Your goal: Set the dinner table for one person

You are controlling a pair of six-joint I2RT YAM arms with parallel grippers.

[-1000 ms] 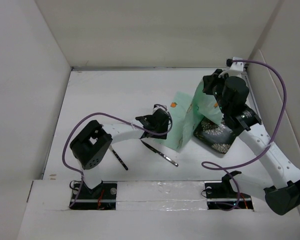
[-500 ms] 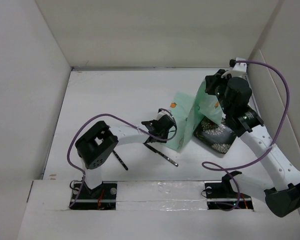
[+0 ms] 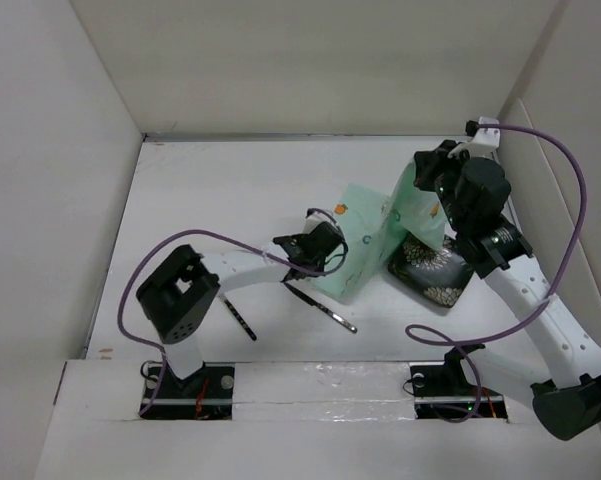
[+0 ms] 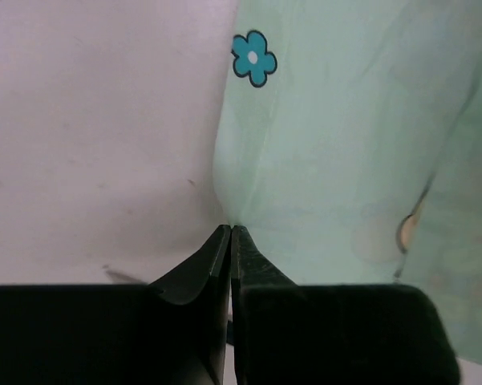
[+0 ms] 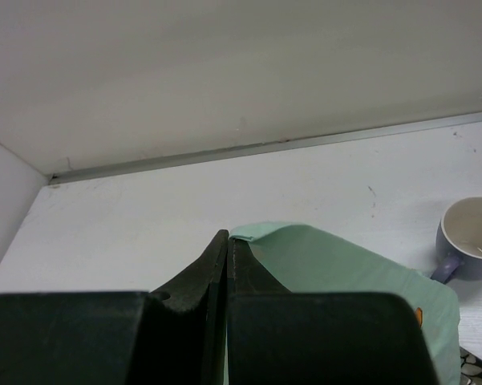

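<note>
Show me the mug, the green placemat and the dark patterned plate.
mug [image 5: 470, 237], right wrist view, on its pale inside.
green placemat [image 4: 337, 160], left wrist view, on its plain cloth.
dark patterned plate [image 3: 436, 272], top external view, on its uncovered part.

Reaching low across centre with left gripper [image 4: 230, 233], jaws pinched on placemat [image 4: 337, 160] edge; holding right gripper [image 5: 227, 238] high, far right, clamped likewise.

No letters, numbers, brand marks or signs could be read in any view. The mint-green cloth placemat [image 4: 345, 160] carried only pictures: a small blue flower print [image 4: 253, 58] stood at the upper middle of the left wrist view, and a tiny orange motif [image 3: 348, 209] near the centre of the top view was too small to make out. The flat matte white dinner table [image 3: 230, 190] showed no legible marking.
</note>
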